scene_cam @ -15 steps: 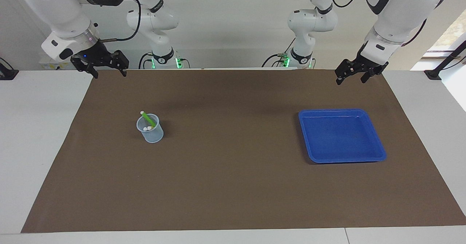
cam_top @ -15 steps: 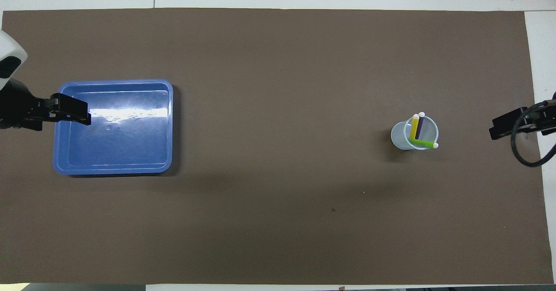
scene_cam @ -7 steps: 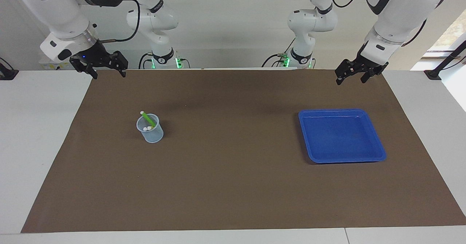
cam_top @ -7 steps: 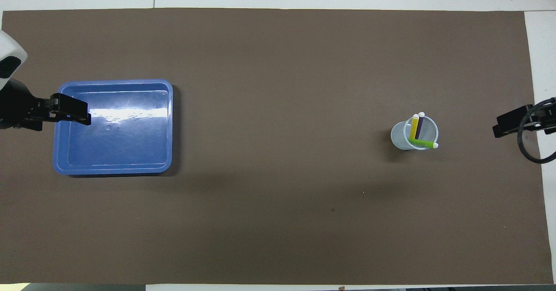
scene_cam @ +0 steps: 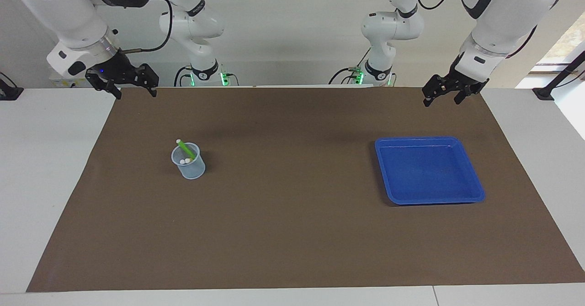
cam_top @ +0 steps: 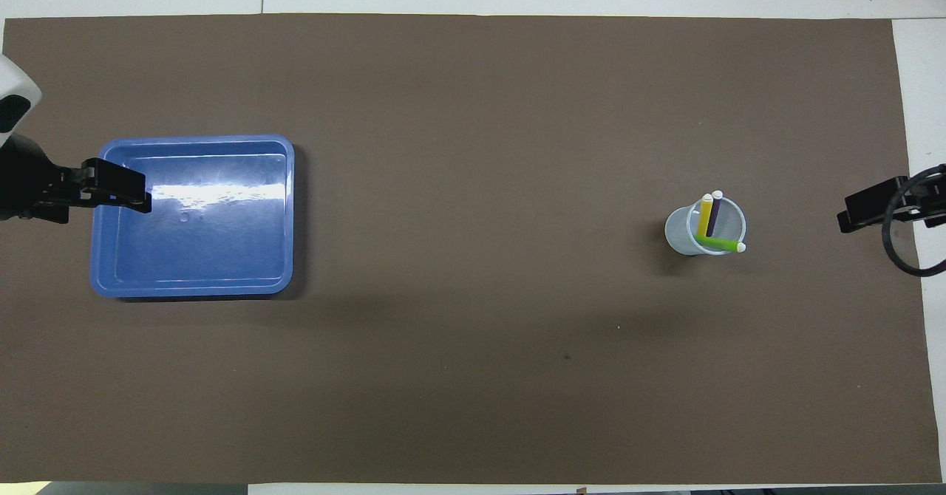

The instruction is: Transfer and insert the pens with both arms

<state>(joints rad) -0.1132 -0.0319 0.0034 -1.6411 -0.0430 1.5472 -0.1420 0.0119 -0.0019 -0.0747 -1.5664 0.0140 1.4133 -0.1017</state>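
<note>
Three pens stand in a clear plastic cup (scene_cam: 188, 163) toward the right arm's end of the mat. The green pen (scene_cam: 184, 148) leans out over the rim. In the overhead view the yellow pen (cam_top: 705, 213), the purple pen (cam_top: 712, 218) and the green pen (cam_top: 720, 243) all show in the cup (cam_top: 678, 230). My right gripper (scene_cam: 137, 94) is open and empty, raised over the mat's edge at its own end. My left gripper (scene_cam: 441, 101) is open and empty, raised over its own end of the mat. Both are well apart from the cup.
An empty blue tray (scene_cam: 475, 192) lies on the brown mat (scene_cam: 292, 233) toward the left arm's end; in the overhead view the left gripper (cam_top: 137, 196) overlaps the tray's rim (cam_top: 288, 214). Two thinner white arms with green-lit bases (scene_cam: 208, 75) stand at the table's back edge.
The right gripper has drawn back a little toward its own end of the table. The left gripper has shifted slightly. Cup, pens and tray have not moved.
</note>
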